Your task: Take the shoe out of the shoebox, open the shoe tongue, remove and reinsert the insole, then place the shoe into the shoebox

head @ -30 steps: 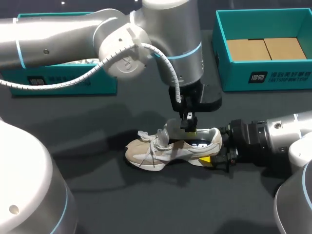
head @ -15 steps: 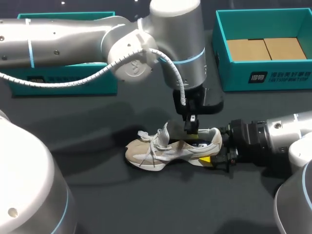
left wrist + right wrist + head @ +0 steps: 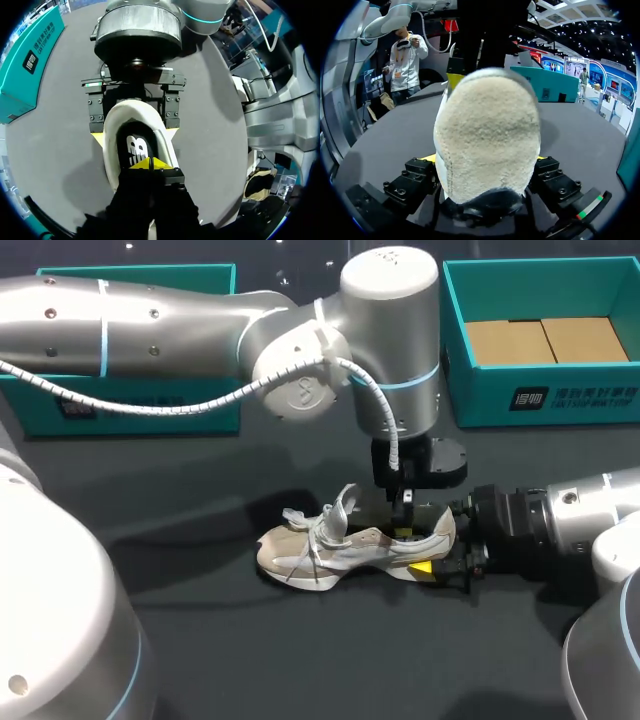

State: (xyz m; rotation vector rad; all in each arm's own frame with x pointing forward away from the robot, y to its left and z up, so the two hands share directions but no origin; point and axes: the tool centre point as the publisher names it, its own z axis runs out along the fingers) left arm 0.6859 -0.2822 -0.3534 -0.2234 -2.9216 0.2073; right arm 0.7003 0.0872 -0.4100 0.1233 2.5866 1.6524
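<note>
Sitting upright on its sole, the beige suede-and-mesh sneaker (image 3: 350, 545) rests on the dark grey table (image 3: 200, 640), out of either box, with its toe toward my left side and its heel toward my right. Its white laces (image 3: 330, 522) lie loose and bunched over the front of the opening. Inside, the left wrist view shows a black insole with a white mark (image 3: 135, 147) lying flat in the heel.

The right gripper (image 3: 438, 545) comes in low along the table and clamps the heel from both sides. Its yellow tips show on either flank of the white heel collar in the left wrist view. In its own view the fuzzy heel (image 3: 487, 135) fills the space between its fingers.

The left gripper (image 3: 404, 530) hangs straight down into the shoe's opening, just ahead of the heel collar. In its own view the two yellow tips (image 3: 150, 163) are pressed together right over the insole. I cannot tell whether any insole edge is pinched between them.

Behind the shoe on my right stands an open teal cardboard shoebox (image 3: 545, 400) with a brown cardboard floor. Well apart on my left, a second teal box (image 3: 150, 412) sits partly hidden behind the left arm.
</note>
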